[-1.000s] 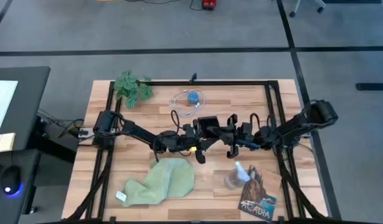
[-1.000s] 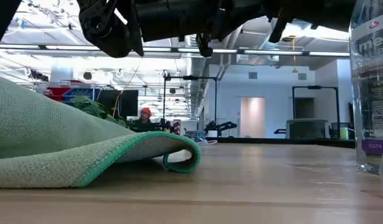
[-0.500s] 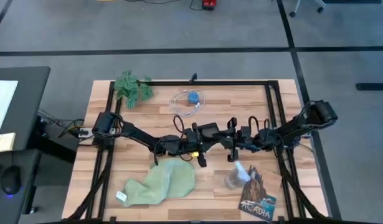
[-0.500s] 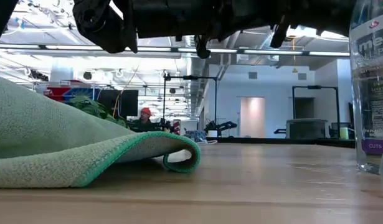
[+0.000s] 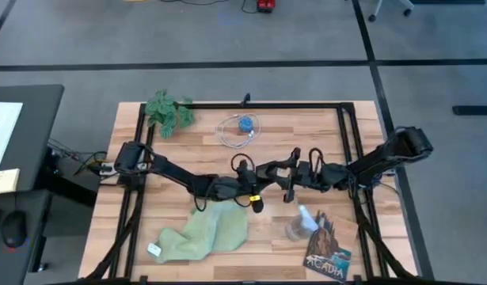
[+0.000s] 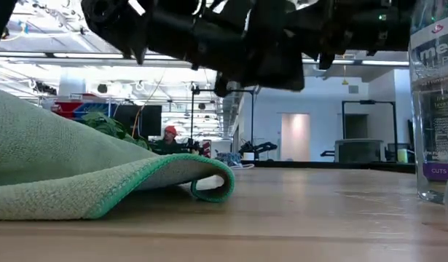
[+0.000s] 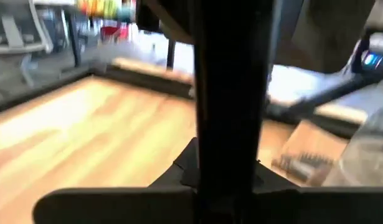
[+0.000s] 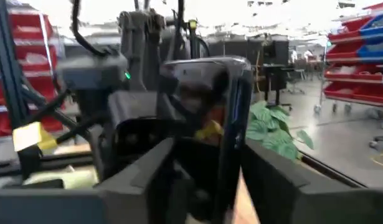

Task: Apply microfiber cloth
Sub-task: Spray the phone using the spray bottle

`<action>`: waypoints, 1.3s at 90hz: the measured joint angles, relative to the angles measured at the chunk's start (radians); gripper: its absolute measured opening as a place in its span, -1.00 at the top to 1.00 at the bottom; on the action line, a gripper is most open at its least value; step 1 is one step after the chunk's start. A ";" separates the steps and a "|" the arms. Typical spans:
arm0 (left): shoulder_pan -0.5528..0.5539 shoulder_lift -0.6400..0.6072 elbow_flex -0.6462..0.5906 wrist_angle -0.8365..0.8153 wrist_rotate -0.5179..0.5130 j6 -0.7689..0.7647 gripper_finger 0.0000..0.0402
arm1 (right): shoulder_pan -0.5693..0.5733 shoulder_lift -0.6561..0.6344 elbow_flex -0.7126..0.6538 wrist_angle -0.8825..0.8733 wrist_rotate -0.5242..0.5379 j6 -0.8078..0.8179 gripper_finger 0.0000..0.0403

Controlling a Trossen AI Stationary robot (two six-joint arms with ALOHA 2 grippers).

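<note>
Both arms [image 5: 263, 180] crowd table centre above microfiber cloth [image 5: 207, 233]; spray bottle [image 5: 300, 222] blocks right side; bare wood [image 5: 156, 210] left.

The booklet [image 5: 329, 250] reads "ACADIA"; the bottle [image 6: 433, 102] label reads "CUTS GR".

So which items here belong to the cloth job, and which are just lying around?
Job: pale sage-green microfiber cloth; black phone held by the left tool.
Lying about: green leafy plant; clear spray bottle; Acadia booklet; coiled cable with blue piece.

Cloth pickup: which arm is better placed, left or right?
Probably left. The left gripper hangs beside the cloth's upper edge and seems to hold a phone; the right gripper is farther off.
</note>
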 joint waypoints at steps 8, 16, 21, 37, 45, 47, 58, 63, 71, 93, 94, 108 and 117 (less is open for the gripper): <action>-0.001 -0.028 0.000 -0.101 -0.019 -0.027 0.97 | 0.002 -0.074 0.000 -0.128 0.005 0.000 -0.13; -0.001 -0.042 0.000 -0.180 -0.020 -0.053 0.97 | 0.008 -0.177 -0.001 -0.282 0.006 -0.003 -0.20; -0.001 -0.055 0.000 -0.227 -0.021 -0.076 0.97 | 0.017 -0.258 0.000 -0.403 0.020 -0.005 -0.21; 0.003 -0.066 0.000 -0.265 -0.023 -0.090 0.97 | 0.072 -0.558 0.016 -0.942 0.062 0.082 -0.19; 0.004 -0.066 0.000 -0.270 -0.024 -0.091 0.97 | 0.123 -0.688 0.072 -1.262 0.049 0.190 -0.19; 0.004 -0.066 -0.004 -0.266 -0.024 -0.091 0.97 | 0.139 -0.715 0.086 -1.334 0.040 0.215 -0.19; 0.004 -0.066 -0.050 -0.212 -0.024 -0.106 0.97 | 0.249 -0.798 0.145 -1.592 -0.055 0.360 -0.19; 0.003 -0.066 -0.073 -0.174 -0.024 -0.117 0.97 | 0.312 -0.804 0.150 -1.628 -0.100 0.428 -0.19; -0.001 -0.066 -0.093 -0.151 -0.027 -0.131 0.97 | 0.439 -0.778 0.151 -1.624 -0.122 0.527 -0.19; -0.021 -0.066 -0.101 -0.147 -0.027 -0.129 0.97 | 0.805 -0.591 0.150 -1.500 0.240 0.686 -0.19; -0.021 -0.066 -0.101 -0.147 -0.027 -0.129 0.97 | 0.819 -0.581 0.150 -1.487 0.265 0.688 -0.19; -0.021 -0.066 -0.101 -0.146 -0.027 -0.126 0.97 | 0.920 -0.406 0.150 -1.265 0.531 0.640 -0.18; -0.021 -0.066 -0.101 -0.142 -0.027 -0.126 0.97 | 0.917 -0.314 0.150 -1.129 0.589 0.546 -0.19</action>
